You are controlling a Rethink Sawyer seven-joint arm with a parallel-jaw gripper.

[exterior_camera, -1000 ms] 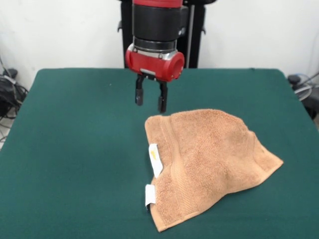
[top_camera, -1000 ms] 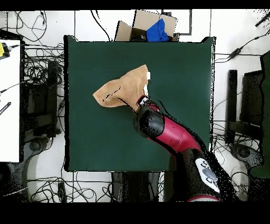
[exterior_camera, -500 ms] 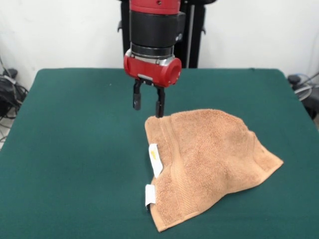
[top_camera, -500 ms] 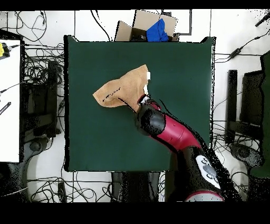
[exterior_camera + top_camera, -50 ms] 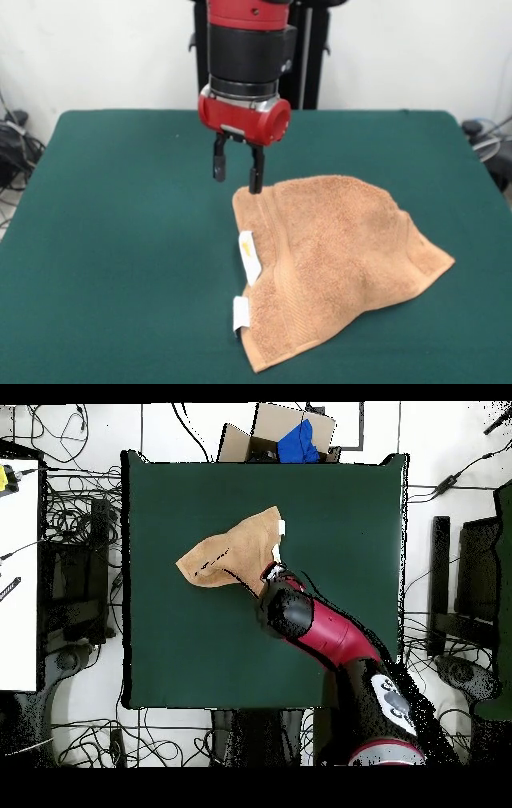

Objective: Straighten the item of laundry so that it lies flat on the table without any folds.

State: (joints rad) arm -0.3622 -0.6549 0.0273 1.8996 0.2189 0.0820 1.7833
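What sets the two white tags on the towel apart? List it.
The upper white tag looks longer and bears a small yellow mark; the lower white tag looks shorter and plain. The upper one sits nearer the robot's hand, the lower nearer the orange-tan terry towel's front corner. Both hang off the same banded edge.

Wall: plain white wall (image 5: 416, 48) fills the upper part of the front view; evenly lit
Floor: pale tiled floor (image 5: 70, 434) in the overhead view; dark seams cross it at the top
Cables: black cables (image 5: 75, 509) tangle across the left side; more run along the bottom and the upper right
Box: brown cardboard box (image 5: 262, 429) at top centre; something blue (image 5: 300, 442) lies in it
Side table: white surface (image 5: 18, 574) at the left edge
Equipment: dark stands (image 5: 470, 594) at the right edge
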